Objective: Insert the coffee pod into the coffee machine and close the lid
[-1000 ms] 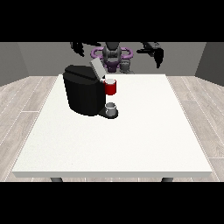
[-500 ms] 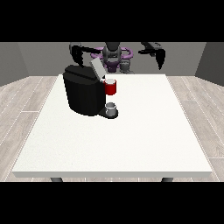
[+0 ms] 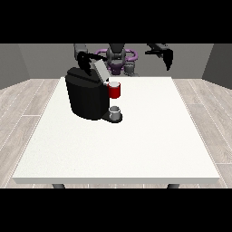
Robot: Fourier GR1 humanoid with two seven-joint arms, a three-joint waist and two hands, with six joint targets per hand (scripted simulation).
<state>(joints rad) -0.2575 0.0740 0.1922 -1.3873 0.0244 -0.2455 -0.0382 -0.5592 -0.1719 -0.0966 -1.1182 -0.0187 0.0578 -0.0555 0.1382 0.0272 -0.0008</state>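
Large white table on pale wood-plank floor, grey walls behind.

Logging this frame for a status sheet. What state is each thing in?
Coffee machine: upright on the table.
Lid: raised, open.
Red part: at the machine's front, above the cup.
Cup: upright on the machine's base.
Hand at the view's left: above the machine, beside the lid.
Hand at the view's right: raised, off the table, holding nothing.
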